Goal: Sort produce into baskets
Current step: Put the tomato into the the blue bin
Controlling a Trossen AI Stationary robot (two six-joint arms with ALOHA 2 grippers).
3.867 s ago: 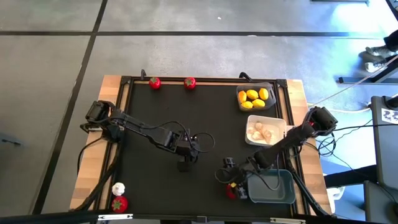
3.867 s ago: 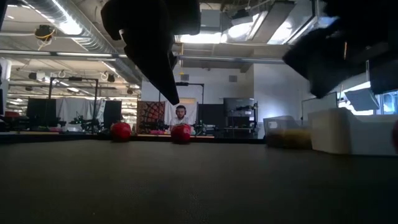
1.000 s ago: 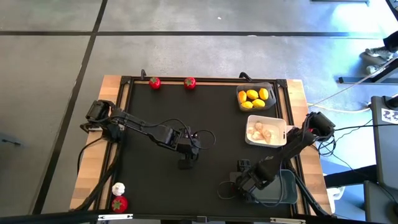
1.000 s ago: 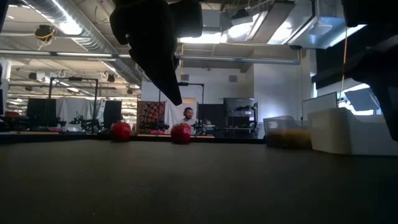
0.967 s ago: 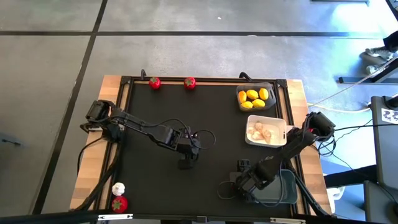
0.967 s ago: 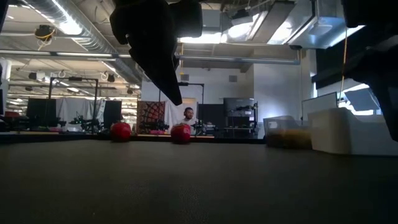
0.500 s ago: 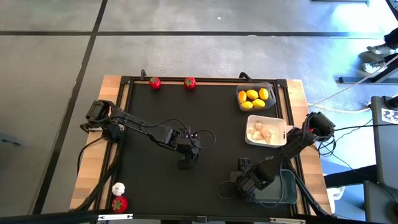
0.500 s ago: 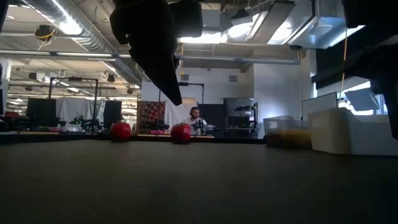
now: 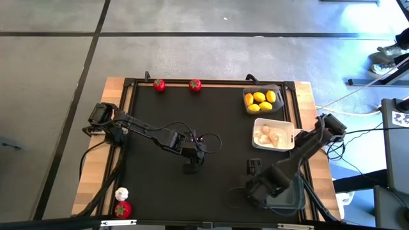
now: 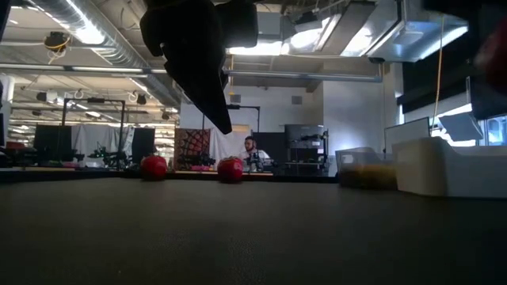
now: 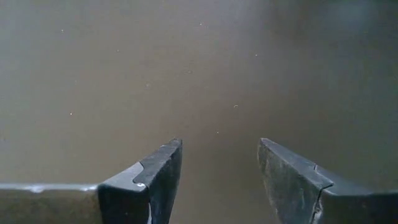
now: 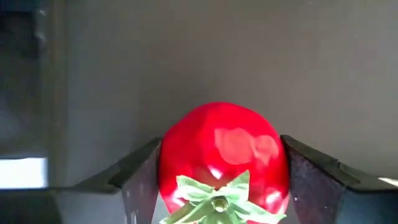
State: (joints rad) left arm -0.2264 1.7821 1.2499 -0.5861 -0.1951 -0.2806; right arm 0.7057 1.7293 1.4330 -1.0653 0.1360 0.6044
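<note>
Red fruit (image 12: pixel 224 158) – green top facing camera – clamped in right pincer (image 12: pixel 221 180)

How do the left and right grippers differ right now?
The left gripper is open and holds nothing, with only bare mat between its fingers; the right gripper is shut on a red fruit with a green top. The left gripper hangs over the middle of the table; the right gripper is by the blue-grey basket at the front right. Both have two dark fingers.
</note>
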